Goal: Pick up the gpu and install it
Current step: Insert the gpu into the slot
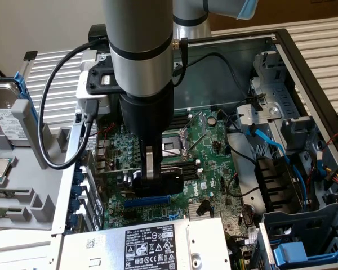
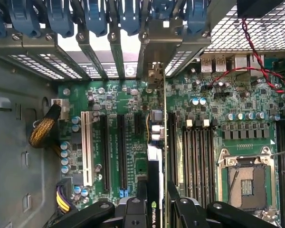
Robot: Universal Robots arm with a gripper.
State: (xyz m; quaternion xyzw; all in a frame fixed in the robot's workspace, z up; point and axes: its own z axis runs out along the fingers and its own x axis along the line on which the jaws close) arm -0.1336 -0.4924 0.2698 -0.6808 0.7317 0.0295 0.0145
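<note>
The gpu (image 1: 164, 181) stands on edge over the green motherboard (image 1: 214, 163), its black shroud facing the exterior view's front. My gripper (image 1: 153, 171) is shut on the card's top edge. In the wrist view the gpu (image 2: 155, 164) runs edge-on between my fingers (image 2: 133, 211), and its silver bracket (image 2: 154, 52) reaches the case's rear slot openings. The card lies in line with the expansion slots, beside a short black slot (image 2: 137, 124). Whether its contacts sit in a slot is hidden by the card itself.
The open computer case (image 1: 281, 42) surrounds the board. The empty CPU socket (image 1: 173, 145) and memory slots (image 2: 194, 156) lie close beside the card. A blue slot (image 1: 146, 201) and the power supply (image 1: 152, 244) sit in front. Cables and drive cages (image 1: 304, 169) crowd the exterior view's right.
</note>
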